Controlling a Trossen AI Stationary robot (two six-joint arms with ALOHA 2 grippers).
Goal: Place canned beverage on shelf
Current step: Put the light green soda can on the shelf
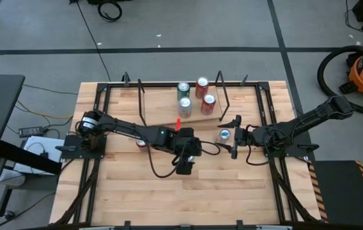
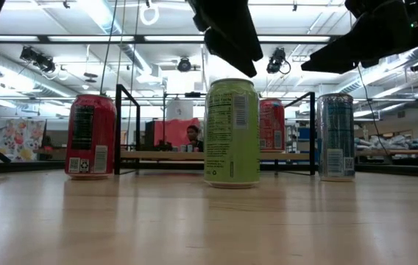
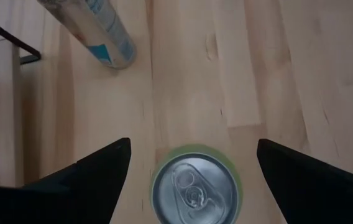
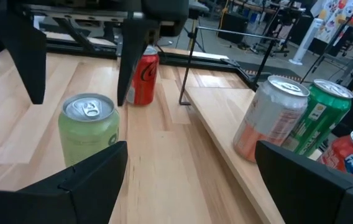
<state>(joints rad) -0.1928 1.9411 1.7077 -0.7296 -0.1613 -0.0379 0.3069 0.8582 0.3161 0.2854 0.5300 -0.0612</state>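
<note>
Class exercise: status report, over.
Left gripper open above green can. Right gripper open, waiting beside shelf. Shelf holds four cans. Nothing blocking.

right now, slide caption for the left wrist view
Open left gripper poised above green can on the table.

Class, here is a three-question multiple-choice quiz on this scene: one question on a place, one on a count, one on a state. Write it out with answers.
1. Where is the green can?
A. on the floor
B. on the table, under the left pincer
C. stacked on another can

2. How many cans stand on the table, off the shelf?
A. one
B. three
C. six

3. The left pincer is:
A. open
B. shut on a can
C. shut, empty

Answers:
1 B: its wrist view looks straight down on the can's top.
2 B: red can, green can and silver can.
3 A: its fingers stand wide apart, either side of the can.
</note>
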